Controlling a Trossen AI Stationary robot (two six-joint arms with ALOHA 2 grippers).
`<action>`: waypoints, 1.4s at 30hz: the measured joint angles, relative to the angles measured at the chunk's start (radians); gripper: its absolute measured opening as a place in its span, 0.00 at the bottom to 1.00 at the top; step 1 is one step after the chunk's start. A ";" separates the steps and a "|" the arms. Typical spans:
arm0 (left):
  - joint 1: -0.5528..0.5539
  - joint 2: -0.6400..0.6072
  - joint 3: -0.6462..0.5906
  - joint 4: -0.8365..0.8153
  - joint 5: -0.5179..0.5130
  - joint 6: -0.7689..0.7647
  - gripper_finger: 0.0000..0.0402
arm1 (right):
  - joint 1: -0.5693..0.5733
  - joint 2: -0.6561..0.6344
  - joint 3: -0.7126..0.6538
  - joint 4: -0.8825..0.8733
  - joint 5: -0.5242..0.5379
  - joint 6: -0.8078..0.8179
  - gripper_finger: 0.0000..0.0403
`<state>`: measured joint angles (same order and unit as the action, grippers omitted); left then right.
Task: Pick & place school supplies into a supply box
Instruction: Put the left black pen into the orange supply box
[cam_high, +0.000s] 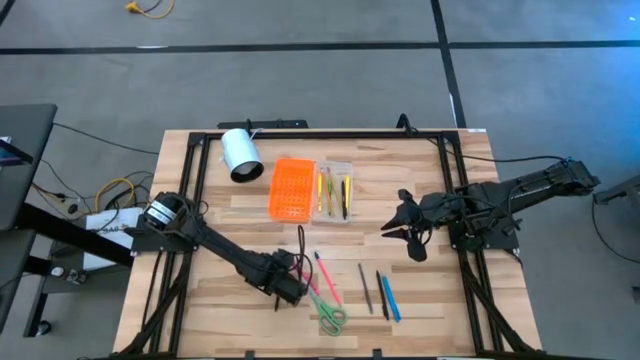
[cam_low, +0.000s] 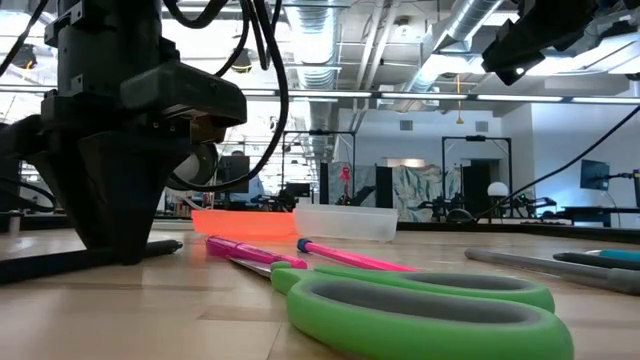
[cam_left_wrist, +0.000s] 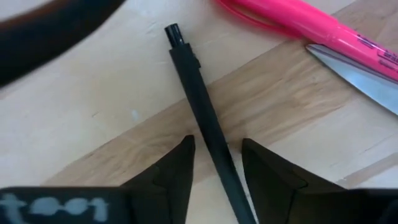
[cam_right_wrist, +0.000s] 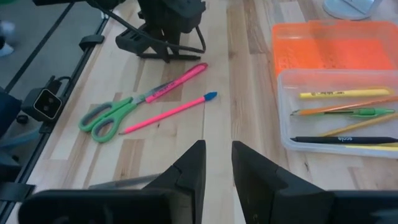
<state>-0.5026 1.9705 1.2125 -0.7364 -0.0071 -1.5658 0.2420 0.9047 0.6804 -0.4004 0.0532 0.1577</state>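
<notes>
Black pen (cam_left_wrist: 202, 118) lengthwise between pincer fingers (cam_left_wrist: 174, 171)

Colours on my table
Green scissors (cam_high: 331, 318), pink highlighter (cam_left_wrist: 311, 22), black pen (cam_left_wrist: 202, 115), orange lid (cam_high: 292, 189), clear tray (cam_right_wrist: 339, 115).

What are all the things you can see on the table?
Tube: one, white, far left.
Lid: one, orange, middle.
Tray: one, clear, beside the lid.
Pencils and pens: several, yellow, green, black, in the tray.
Black pen: one, between the left gripper's fingers.
Pink pens: two, beside the scissors.
Scissors: one, green handles, near edge.
Loose pens: three, grey, dark, blue, right of the scissors.
Left gripper: open, black.
Right gripper: open, black, right of the tray.
</notes>
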 joint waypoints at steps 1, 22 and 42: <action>0.003 0.000 0.000 -0.001 -0.005 -0.001 0.29 | 0.000 0.000 0.000 0.000 0.000 0.000 0.18; 0.010 -0.001 0.000 -0.052 -0.136 0.034 0.03 | 0.000 0.000 0.000 -0.004 0.000 0.001 0.18; 0.004 0.015 0.063 -0.158 -0.298 0.094 0.02 | 0.000 0.000 0.000 -0.004 0.000 0.018 0.18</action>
<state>-0.4982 1.9853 1.2756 -0.8947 -0.3055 -1.4720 0.2420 0.9043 0.6804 -0.4046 0.0528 0.1761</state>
